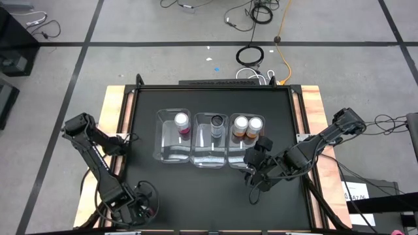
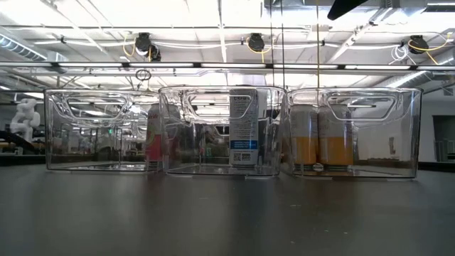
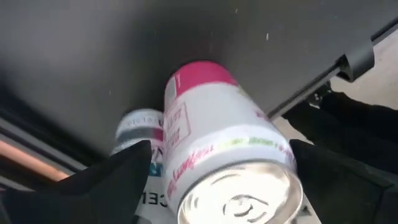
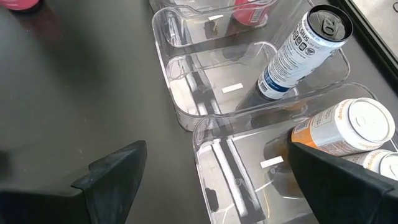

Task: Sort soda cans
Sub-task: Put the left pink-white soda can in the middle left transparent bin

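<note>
The left end effector [image 3: 217,186], at about seven o'clock on the black bench [image 1: 209,189], is clamped on a pink-and-white cylindrical metal soda can [image 3: 224,149]. The right end effector [image 4: 217,180], fingers spread apart and empty, hovers at four o'clock beside three clear plastic rectangular bins [image 1: 210,158] holding another pink can [image 1: 182,123], a grey-silver can [image 1: 217,124] and two orange cans [image 1: 248,126].

Three bins [image 4: 186,109] of clear, glossy plastic; cans with shiny silvery metal tops, except the grey-silver can [image 4: 298,53]; matt black table top [image 1: 147,111]; pale wooden table edges [image 1: 112,104].
</note>
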